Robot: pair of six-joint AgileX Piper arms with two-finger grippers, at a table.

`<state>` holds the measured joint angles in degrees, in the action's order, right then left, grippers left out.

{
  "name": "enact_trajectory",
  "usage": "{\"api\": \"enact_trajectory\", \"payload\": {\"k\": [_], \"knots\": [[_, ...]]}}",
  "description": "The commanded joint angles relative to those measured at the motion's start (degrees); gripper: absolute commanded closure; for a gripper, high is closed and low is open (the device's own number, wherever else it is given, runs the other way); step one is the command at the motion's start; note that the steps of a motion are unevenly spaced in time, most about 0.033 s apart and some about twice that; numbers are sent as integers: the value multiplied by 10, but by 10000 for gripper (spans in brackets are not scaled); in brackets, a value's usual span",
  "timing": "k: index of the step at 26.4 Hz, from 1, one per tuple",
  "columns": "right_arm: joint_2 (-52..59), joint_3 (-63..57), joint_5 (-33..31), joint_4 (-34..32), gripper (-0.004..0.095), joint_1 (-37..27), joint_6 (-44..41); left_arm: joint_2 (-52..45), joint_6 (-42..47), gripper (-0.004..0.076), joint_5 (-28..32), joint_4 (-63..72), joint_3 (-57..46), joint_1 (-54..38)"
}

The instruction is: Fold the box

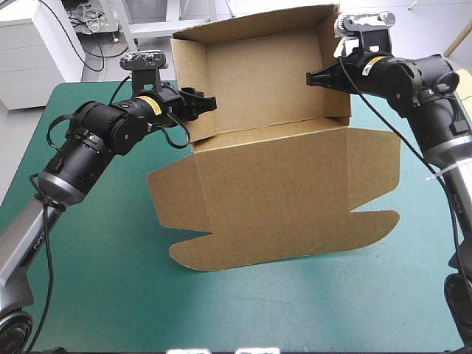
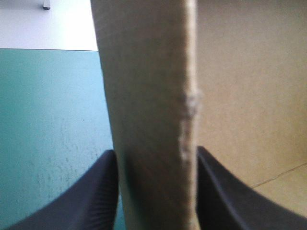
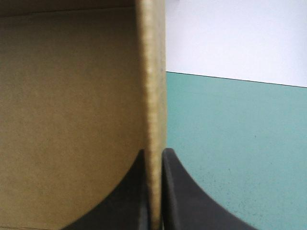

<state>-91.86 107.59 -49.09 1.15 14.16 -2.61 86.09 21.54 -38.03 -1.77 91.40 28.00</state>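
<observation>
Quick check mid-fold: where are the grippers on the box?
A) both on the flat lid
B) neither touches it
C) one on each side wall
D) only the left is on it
C: on the box, the left gripper clamps the left wall and the right gripper the right wall, while the lid hangs in the air.
</observation>
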Motion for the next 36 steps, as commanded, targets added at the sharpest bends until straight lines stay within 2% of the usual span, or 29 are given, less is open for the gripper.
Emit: {"api": "enact_trajectory", "payload": {"k": [1, 2, 4, 12, 26, 29, 36], "knots": [[22, 17, 46, 21, 922, 1, -7, -21, 8, 611, 41, -4, 21, 9], [19, 17, 44, 25, 923, 1, -7, -21, 8, 698, 41, -1, 21, 9], [18, 17, 40, 21, 924, 4, -7, -21, 7, 730, 41, 1, 21, 9], [6, 17, 1, 21, 924, 7, -7, -11, -18, 731, 26, 18, 21, 9], [-105, 17, -148, 25, 924, 7, 2, 83, -30, 731, -66, 24, 21, 8], [-137, 17, -179, 58, 924, 7, 26, 111, -31, 731, -95, 24, 21, 8], [-171, 17, -179, 103, 924, 7, 26, 146, -60, 731, -149, 24, 21, 8]]}}
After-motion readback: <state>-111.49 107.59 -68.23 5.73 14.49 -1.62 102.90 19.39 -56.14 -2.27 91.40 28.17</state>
